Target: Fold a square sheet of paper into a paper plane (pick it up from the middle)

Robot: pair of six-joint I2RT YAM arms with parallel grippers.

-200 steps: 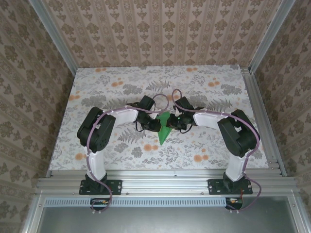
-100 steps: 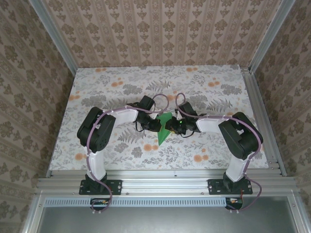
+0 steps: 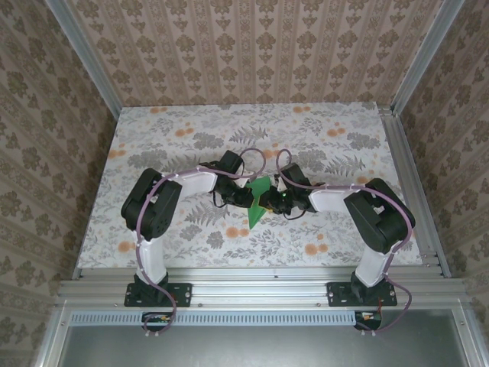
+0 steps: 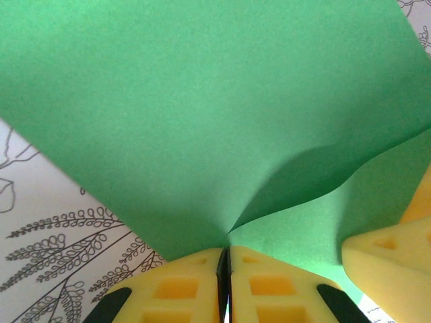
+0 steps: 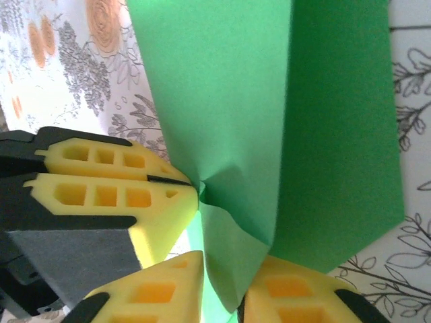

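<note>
Paper: a bright green, pointed, folded paper plane [image 3: 257, 208] is seen mid-table, tip toward the arm bases.
Left gripper [image 3: 243, 196]: placed at the paper's left edge.
Right gripper [image 3: 273, 202]: placed at its right edge.
Surface: floral-patterned tabletop [image 3: 191, 130].

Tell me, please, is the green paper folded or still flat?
Folded: the green paper tapers to a point, with overlapping layers and creases in the right wrist view.

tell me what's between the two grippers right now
The folded green paper lies between them in the top view: the left gripper pinches it from one side and the right gripper's fingers are still apart around it on the other. The left wrist view shows the yellow fingers meeting on it.
</note>
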